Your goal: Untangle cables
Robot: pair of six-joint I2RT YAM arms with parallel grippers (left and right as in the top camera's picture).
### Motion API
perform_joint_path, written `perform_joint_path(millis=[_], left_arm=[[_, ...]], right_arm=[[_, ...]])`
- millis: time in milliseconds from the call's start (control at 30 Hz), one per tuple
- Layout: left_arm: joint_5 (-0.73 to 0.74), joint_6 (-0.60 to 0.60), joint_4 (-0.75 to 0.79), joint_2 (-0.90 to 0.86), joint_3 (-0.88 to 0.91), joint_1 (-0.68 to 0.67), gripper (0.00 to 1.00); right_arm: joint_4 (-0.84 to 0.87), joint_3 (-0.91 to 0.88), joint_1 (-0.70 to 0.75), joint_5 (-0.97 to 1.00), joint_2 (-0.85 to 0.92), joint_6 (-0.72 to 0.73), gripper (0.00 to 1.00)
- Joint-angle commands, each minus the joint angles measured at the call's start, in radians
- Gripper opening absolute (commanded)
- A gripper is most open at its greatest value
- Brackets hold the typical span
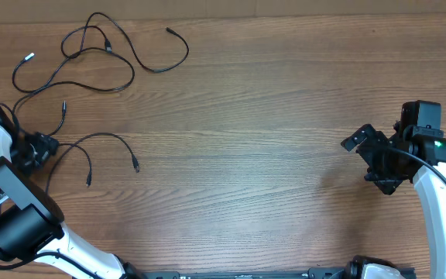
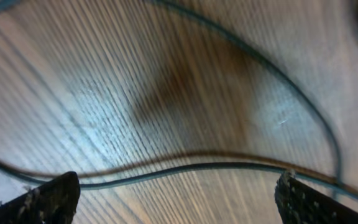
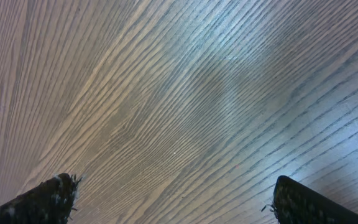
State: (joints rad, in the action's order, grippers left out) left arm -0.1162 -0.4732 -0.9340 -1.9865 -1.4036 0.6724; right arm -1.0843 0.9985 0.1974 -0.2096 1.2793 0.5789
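Note:
The cables (image 1: 99,50) lie in loose, crossing loops at the table's far left; one tip is silvery-white (image 1: 29,56). A lower black cable (image 1: 103,136) arcs right from my left gripper (image 1: 41,147) to a plug (image 1: 136,167). In the left wrist view a thin black cable (image 2: 185,168) runs across the wood just ahead of my left gripper (image 2: 179,205), which is open and holds nothing. My right gripper (image 1: 368,161) hovers at the right side, far from the cables. Under the right gripper (image 3: 176,202) there is only bare wood, and it is open.
The wooden table (image 1: 254,116) stretches between the two arms. The left arm's white and black body (image 1: 14,217) fills the near left corner. The right arm (image 1: 440,194) curves in from the near right.

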Motion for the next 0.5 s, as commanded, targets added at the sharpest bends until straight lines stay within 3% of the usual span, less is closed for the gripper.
perform_joint_path(millis=[0, 233, 467], left_arm=[[-0.021, 0.079, 0.045, -0.005, 0.073, 0.002, 1.00], [-0.021, 0.093, 0.105, -0.005, 0.126, 0.002, 0.99], [-0.022, 0.093, 0.138, -0.005, 0.127, 0.002, 0.78]], right_arm=[[0.005, 0.023, 0.003, 0.007, -0.006, -0.004, 1.00], [0.005, 0.023, 0.003, 0.007, -0.006, -0.004, 1.00], [0.005, 0.023, 0.003, 0.007, -0.006, -0.004, 1.00]])
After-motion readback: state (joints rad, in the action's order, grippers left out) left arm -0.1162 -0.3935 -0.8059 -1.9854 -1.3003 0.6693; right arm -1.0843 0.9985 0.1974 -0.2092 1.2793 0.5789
